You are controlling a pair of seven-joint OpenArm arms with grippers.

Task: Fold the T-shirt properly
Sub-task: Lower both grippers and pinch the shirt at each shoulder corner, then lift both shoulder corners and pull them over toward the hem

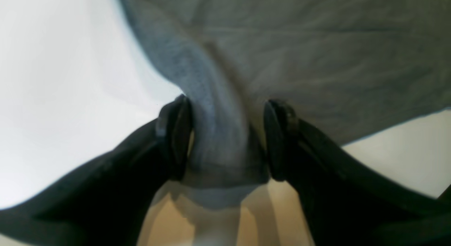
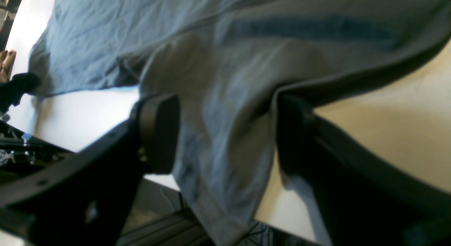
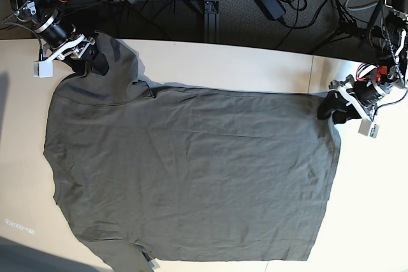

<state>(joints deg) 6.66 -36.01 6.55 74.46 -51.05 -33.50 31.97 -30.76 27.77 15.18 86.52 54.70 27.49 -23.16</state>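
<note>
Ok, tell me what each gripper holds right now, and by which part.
Both hold the T-shirt: the left gripper pinches a bunched hem corner, the right gripper a sleeve, lifted off the table.

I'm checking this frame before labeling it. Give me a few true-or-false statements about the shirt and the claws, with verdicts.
1. The T-shirt lies spread out on the table. True.
2. The left claw has shirt fabric between its jaws. True.
3. The right claw hangs over bare table, away from the shirt. False: fabric sits between its jaws at a lifted sleeve.
4. The shirt is already folded in half. False: it lies open, unfolded.
5. Both claws are at the shirt's far edge in the base view. True.
</note>
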